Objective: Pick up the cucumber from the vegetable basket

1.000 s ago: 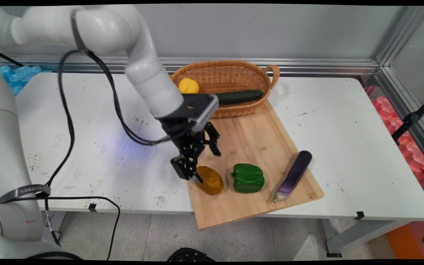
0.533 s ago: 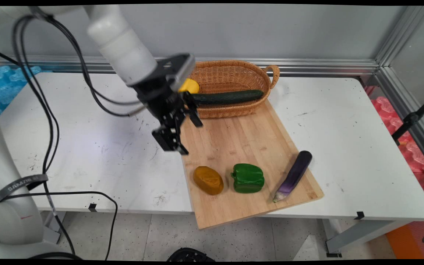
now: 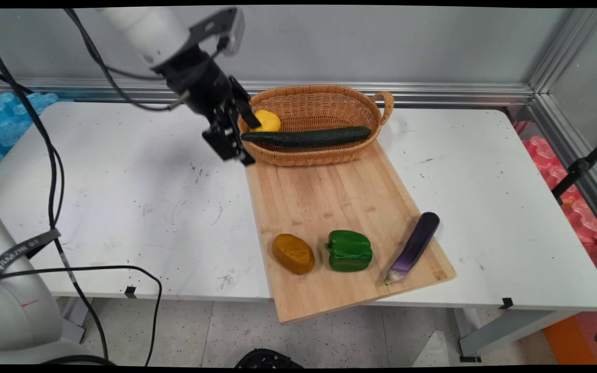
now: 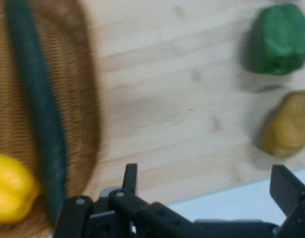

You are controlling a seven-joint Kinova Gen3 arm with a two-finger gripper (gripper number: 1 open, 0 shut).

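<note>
The white counter (image 3: 122, 207) is seen carrying everything, with a long wooden cutting board (image 3: 340, 207) laid slantwise across its middle, one corner of the board overhanging the counter's near edge. At the board's far end, towards the counter's far edge, a wicker basket (image 3: 324, 106) is set, touching or slightly overlapping the board. A cucumber (image 3: 306, 138) is laid lengthwise in the basket, its left tip resting on the rim, and a yellow pepper (image 3: 266, 121) is lodged in the basket's left end, just behind that tip.

Near the board's near end three things are lined up, apart from one another: an eggplant (image 3: 415, 246) lying tilted along the board's right edge, a green bell pepper (image 3: 349, 250) in the middle, and a brownish-yellow potato (image 3: 293, 253) beside the board's left edge.

The black claw (image 3: 236, 132) is held high in the air beside the basket's left end, higher than the cucumber's tip and the yellow pepper, and clear of the rim. Its fingers are spread wide and nothing is gripped between them. In the hand view the two fingers (image 4: 288, 186) are seen well apart, with bare board and counter between them, the cucumber and basket to one side and the green pepper and potato to the other.
</note>
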